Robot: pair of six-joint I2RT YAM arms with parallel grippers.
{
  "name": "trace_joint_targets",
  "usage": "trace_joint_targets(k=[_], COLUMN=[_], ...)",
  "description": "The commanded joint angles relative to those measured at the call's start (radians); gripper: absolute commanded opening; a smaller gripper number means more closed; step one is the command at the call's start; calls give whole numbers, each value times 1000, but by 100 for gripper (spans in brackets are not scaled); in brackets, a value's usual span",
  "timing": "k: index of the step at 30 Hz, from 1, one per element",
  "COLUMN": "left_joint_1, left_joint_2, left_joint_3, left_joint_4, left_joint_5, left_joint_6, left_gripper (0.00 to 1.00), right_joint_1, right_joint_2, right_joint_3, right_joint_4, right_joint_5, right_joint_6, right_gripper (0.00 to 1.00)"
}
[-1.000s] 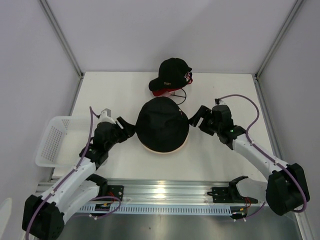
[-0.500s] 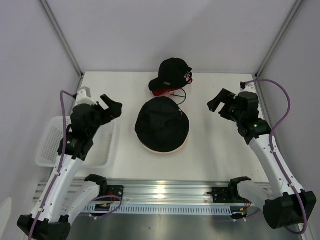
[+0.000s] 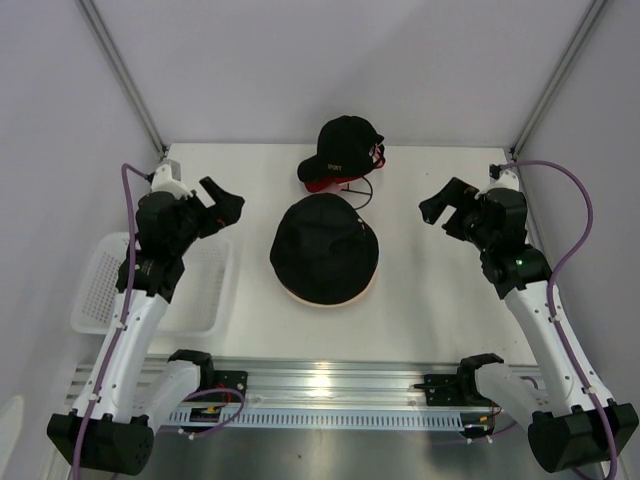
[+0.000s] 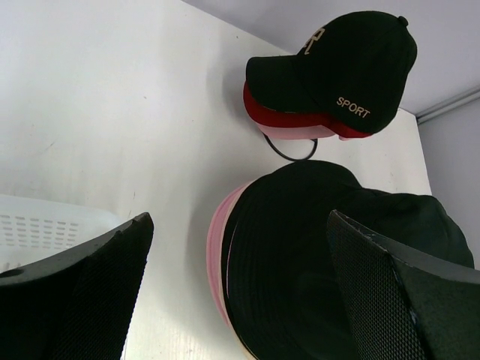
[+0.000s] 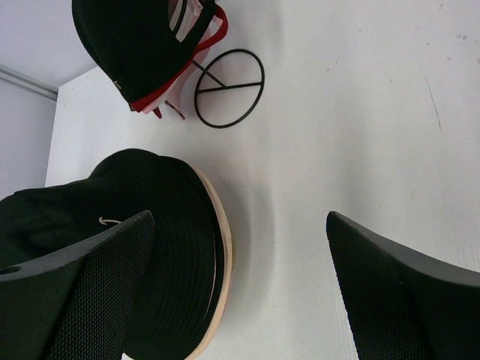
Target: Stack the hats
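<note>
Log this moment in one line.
stack: black bucket hat on top, pink hat and beige hat edges beneath | left fingers: open, empty | right fingers: open, empty | baseball cap: apart

Bright, even light is washing the white surface (image 3: 430,300); glare is glinting off the near rail (image 3: 330,378); shadows are staying soft.

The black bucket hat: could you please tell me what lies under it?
Beneath the black bucket hat, a pink brim and a beige brim peek out; both crowns are covered.

Matt black cloth bucket hat (image 3: 324,248) centre frame, smooth white bench (image 3: 430,300), perforated white plastic basket (image 3: 95,290) lower left
</note>
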Motion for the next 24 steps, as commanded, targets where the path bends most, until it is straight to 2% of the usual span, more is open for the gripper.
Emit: trace_joint_targets(k=[1,9,15,24], left_joint_1=[8,8,9,8], left_joint_2=[-35,-143,-198,-299], left_joint_3=[55,45,0,-26], left_joint_4=[35,-22,-74,-157], left_joint_5=[-17,21,27,58], left_joint_6=[54,148,135,128], left_gripper=[100,100,99,100], right_joint_1=[-7,-10,-8,-10], right_joint_2=[-14,-60,-74,6], right_joint_3=[4,-23,-30,-36], right_joint_4=[19,105,153,245], right_joint_5=[25,-12,33,20], right_joint_6=[-8,33,58,64], right_gripper=[99,100,99,100])
